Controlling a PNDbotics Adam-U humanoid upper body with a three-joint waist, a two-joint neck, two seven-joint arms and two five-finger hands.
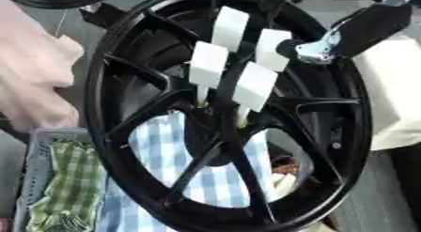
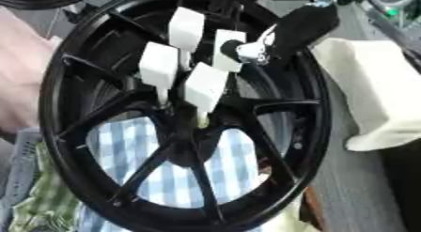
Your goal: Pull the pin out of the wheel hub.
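Note:
A black spoked wheel hub (image 1: 226, 132) stands upright and fills most of both views. Several white pins with flat block heads stick out of its centre on thin stems: one at the upper left (image 1: 207, 64), one at the top (image 1: 230, 28), one at the lower right (image 1: 255, 85). My right hand (image 1: 358, 29) comes in from the upper right, black with a silver joint, and its end touches the head of the upper-right pin (image 1: 271, 49). How it holds that pin is hidden. My left hand shows in neither view.
A pale pink shape (image 1: 33, 81), perhaps a person's sleeve, sits against the rim's left side. A grey basket (image 1: 33, 146) with green checked cloth stands lower left. A blue-and-white checked cloth (image 1: 214, 179) lies behind the spokes. A white bundle (image 2: 374, 85) is at the right.

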